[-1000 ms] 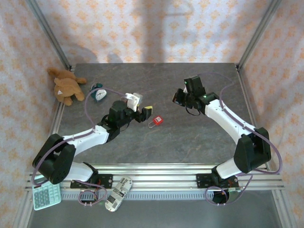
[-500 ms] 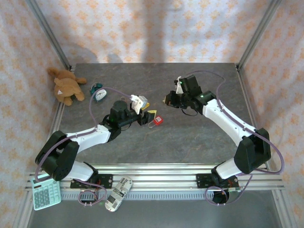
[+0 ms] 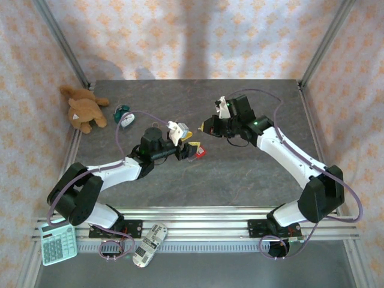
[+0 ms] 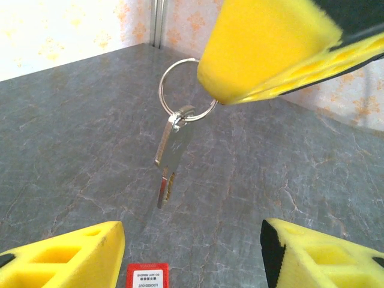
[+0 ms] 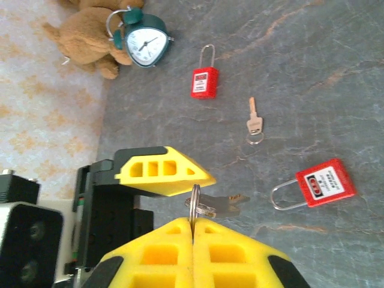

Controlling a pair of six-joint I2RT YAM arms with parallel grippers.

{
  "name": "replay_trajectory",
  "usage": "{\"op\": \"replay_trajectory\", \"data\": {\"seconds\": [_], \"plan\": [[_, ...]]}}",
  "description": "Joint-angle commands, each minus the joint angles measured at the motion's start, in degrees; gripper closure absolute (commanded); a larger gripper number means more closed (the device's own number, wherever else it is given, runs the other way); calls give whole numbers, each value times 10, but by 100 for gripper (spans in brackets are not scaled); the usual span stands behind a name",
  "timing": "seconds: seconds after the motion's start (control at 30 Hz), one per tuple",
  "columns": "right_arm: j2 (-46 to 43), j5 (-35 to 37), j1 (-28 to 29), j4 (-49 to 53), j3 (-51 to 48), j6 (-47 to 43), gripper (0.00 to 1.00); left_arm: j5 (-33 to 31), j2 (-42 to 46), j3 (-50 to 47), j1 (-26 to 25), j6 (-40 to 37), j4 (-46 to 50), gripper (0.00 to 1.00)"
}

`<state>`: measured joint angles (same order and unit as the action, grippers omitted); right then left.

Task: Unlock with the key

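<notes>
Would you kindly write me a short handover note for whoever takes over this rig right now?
Left claw open, empty, well above the red plastic padlock lying on the grey marbled table.
Right claw shut on the ring of the silver metal key, which hangs free.
A second red padlock and a loose silver key lie farther off.
Done: key lifted. Left: steady the padlock, insert the key, turn it.
</notes>
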<state>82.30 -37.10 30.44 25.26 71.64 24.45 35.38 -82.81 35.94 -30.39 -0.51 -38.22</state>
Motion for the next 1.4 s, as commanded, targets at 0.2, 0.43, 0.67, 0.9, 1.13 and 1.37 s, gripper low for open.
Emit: {"op": "replay_trajectory", "data": {"seconds": [0.2,0.43,0.67,0.9,1.13,1.37], "plan": [[-19,-36,11,-46,9,30,95,-9,-2,1,-6,-6,-43,47],[-25,-44,11,-57,4,39,95,-14,-5,-1,-6,-6,-52,60],[-26,-53,11,-64,-5,45,95,-34,-4,-6,-6,-12,-65,64],[-29,-63,11,-78,-20,57,95,-47,-3,-9,-6,-13,-76,72],[-30,-67,11,-89,-30,65,95,-39,-3,-5,-6,-12,-67,83],[-30,-60,11,-91,-26,65,95,-18,-6,8,-6,-21,-37,100]]}}
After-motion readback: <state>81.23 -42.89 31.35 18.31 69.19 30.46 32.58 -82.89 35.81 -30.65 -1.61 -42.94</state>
